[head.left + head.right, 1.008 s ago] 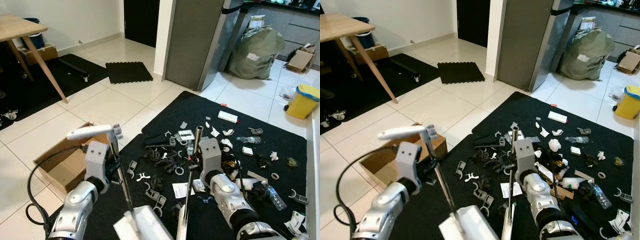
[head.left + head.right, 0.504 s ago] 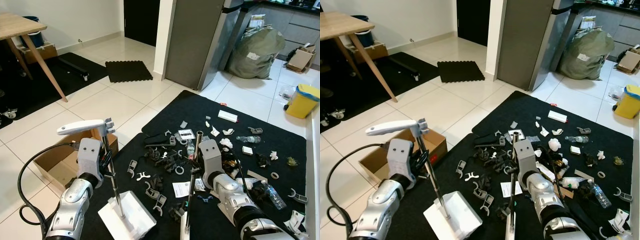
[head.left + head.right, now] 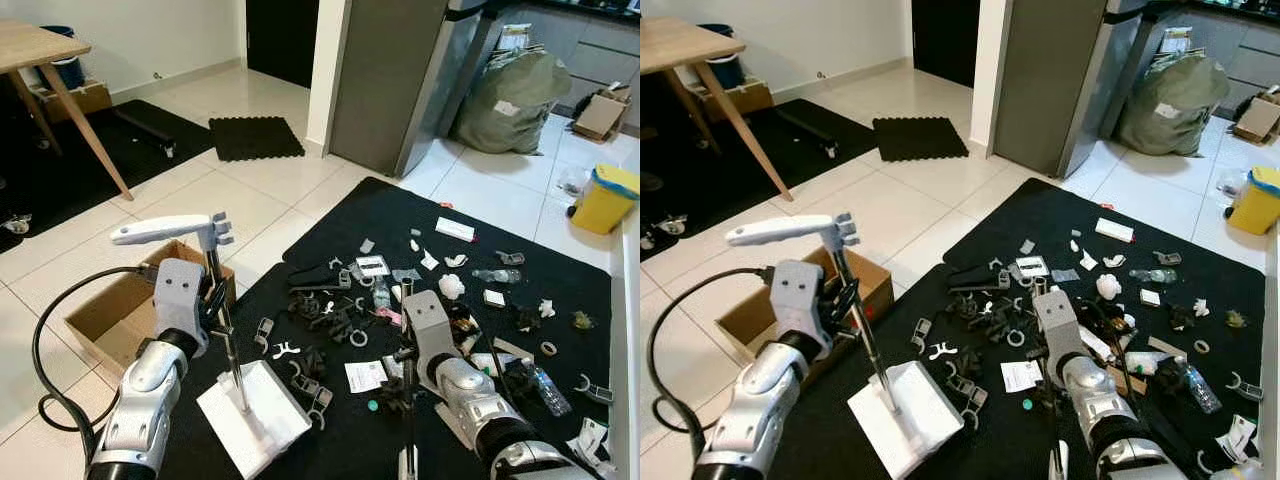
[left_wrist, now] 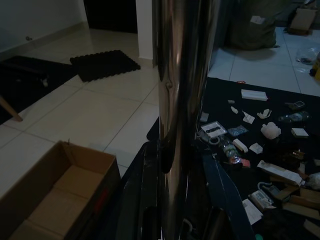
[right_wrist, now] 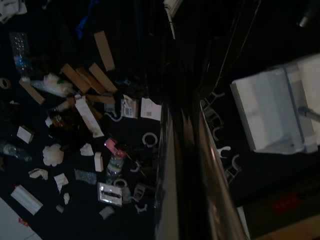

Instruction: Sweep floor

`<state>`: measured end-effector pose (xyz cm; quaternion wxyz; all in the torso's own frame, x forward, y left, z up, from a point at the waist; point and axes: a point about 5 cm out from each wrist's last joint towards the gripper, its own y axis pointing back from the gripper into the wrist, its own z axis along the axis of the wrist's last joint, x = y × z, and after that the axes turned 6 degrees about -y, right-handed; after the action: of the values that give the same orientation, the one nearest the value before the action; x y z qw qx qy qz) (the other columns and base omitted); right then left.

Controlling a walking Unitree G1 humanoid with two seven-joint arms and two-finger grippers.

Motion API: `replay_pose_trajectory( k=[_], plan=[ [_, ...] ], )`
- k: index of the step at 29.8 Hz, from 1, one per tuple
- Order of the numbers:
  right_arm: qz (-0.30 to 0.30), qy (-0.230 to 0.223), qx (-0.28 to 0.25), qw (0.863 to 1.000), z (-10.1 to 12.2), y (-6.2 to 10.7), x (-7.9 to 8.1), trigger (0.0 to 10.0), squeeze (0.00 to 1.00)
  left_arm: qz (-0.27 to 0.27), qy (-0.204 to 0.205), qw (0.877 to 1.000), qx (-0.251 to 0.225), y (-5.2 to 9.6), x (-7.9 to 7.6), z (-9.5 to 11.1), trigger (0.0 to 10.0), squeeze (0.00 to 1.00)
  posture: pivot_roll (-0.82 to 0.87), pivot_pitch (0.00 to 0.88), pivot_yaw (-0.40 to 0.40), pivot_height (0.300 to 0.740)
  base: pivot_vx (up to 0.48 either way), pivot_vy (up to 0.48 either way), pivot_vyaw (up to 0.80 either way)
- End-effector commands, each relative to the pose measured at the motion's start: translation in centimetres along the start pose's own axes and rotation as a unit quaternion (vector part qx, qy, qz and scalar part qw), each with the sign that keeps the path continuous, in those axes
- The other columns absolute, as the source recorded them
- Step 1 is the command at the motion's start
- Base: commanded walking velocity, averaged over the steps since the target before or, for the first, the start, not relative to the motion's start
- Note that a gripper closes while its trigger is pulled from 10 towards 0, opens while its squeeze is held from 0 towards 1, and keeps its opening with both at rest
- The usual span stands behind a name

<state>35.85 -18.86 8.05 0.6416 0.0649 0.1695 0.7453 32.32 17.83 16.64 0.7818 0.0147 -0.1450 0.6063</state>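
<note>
We grip two light, stiff, slippery metal poles: left hand (image 3: 212,300) clamped on the dustpan handle (image 3: 222,315), right hand (image 3: 405,352) on the broom pole (image 3: 408,400), both best held mid-shaft.

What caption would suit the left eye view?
Humanoid robot sets a white plastic dustpan on a black floor mat strewn with litter.

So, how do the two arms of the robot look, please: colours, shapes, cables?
Both arms are silver with rounded, jointed segments and a black band near the forearm. Each wrist carries a grey, box-like block with small dark holes. The left arm trails a looping black cable; the right arm has thinner black wires beside it.
</note>
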Motion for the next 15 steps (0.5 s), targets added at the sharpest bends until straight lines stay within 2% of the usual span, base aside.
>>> replay_pose_trajectory(
  k=[1, 5, 8, 9, 13, 15],
  plan=[
    [-0.013, 0.0, 0.018, 1.0, -1.5, 0.5, -0.8, 10.0, 0.0, -0.006, -0.023, 1.0, -0.017, 0.1, 0.1, 0.5, 10.0, 0.0, 0.07, 0.217, -0.062, 0.74, 0.0, 0.0, 0.0],
    [-0.034, -0.01, -0.011, 0.999, -1.4, 0.8, -1.4, 10.0, 0.0, -0.034, -0.043, 0.998, 0.008, 0.8, -1.6, -1.1, 10.0, 0.0, 0.07, 0.215, -0.056, 0.74, 0.0, 0.0, 0.0],
    [-0.033, -0.022, -0.017, 0.999, -1.3, 0.8, -1.3, 10.0, 0.0, -0.044, -0.041, 0.998, 0.011, 0.9, -2.2, -1.3, 10.0, 0.0, 0.07, 0.213, -0.053, 0.74, 0.0, 0.0, 0.0],
    [-0.041, -0.007, -0.038, 0.998, -0.7, 0.8, -1.4, 10.0, 0.0, -0.048, -0.023, 0.999, 0.01, 0.8, -3.0, -1.3, 10.0, 0.0, 0.08, 0.208, -0.05, 0.74, 0.0, 0.0, 0.0],
    [-0.061, 0.01, -0.063, 0.996, 0.1, 0.8, -1.9, 10.0, 0.0, -0.041, 0.004, 0.999, 0.008, 0.6, -3.5, -1.4, 10.0, 0.0, 0.07, 0.203, -0.047, 0.74, 0.0, 0.0, 0.0],
    [-0.066, -0.013, -0.086, 0.994, 0.9, 0.9, -2.4, 10.0, 0.0, -0.025, 0.023, 0.999, 0.009, 0.5, -3.2, -1.6, 10.0, 0.0, 0.07, 0.199, -0.044, 0.74, 0.0, 0.0, 0.0]
  ],
)
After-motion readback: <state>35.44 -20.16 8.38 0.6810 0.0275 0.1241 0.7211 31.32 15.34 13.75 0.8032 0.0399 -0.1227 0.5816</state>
